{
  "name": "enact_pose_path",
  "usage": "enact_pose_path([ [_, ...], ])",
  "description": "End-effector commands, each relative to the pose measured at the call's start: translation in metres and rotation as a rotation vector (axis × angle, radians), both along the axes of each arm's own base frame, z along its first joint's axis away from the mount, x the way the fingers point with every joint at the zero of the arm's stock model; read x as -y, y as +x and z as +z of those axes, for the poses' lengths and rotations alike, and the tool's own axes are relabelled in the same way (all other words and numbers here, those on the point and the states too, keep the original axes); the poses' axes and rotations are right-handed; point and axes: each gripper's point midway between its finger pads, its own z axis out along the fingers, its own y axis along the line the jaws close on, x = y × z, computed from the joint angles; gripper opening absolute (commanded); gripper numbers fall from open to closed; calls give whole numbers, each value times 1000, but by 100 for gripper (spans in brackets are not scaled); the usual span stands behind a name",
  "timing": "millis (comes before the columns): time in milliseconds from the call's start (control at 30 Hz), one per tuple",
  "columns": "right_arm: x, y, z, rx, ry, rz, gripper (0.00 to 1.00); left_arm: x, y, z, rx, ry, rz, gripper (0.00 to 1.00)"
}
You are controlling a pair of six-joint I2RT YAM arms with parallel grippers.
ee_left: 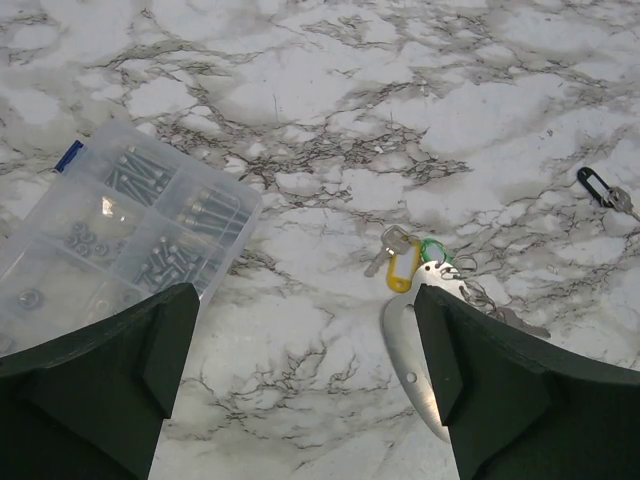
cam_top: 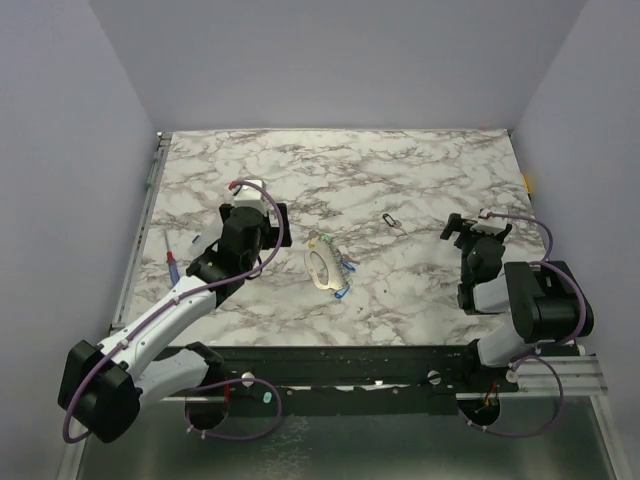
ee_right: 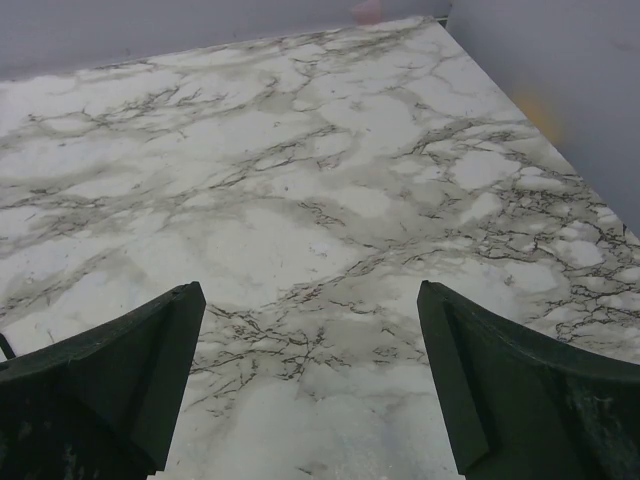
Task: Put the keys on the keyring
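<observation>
The keyring (cam_top: 321, 266) is a pale oval lying flat near the table's middle. In the left wrist view it (ee_left: 410, 360) looks shiny, partly behind my right finger. Most of the keys lie bunched at its edge: a yellow-headed one (ee_left: 400, 271), a green-headed one (ee_left: 434, 249), bare metal ones and small rings; a blue head (cam_top: 342, 292) shows from above. My left gripper (cam_top: 255, 222) (ee_left: 305, 335) is open and empty, just left of the keyring and above the table. My right gripper (cam_top: 475, 235) (ee_right: 310, 330) is open and empty over bare marble at the right.
A clear plastic compartment box (ee_left: 120, 235) of screws lies left of the left gripper. A key with a black tag lies right of the other keys. A red-handled tool (cam_top: 172, 262) lies near the table's left edge.
</observation>
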Motion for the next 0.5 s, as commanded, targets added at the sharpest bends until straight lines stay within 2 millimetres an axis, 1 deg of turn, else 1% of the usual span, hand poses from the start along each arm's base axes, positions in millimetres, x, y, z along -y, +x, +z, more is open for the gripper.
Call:
enact_pose_path([
  [0,-3,2,0,3,7,14,100,-7,4,4,15,-20,64,99],
  [167,-1,1,0,2,3,7,100,-5,0,8,28,-3,24,99],
  [233,2,-2,2,16,5,-19,100,2,-4,12,40,15,-47,99],
  [300,5,-3,3,20,8,-45,100,3,-7,11,50,47,-94,99],
  [400,5,-5,4,25,5,-46,100,0,-8,13,60,74,-96,99],
  [467,2,-6,6,36,-4,-41,100,5,-10,14,62,77,-137,98],
])
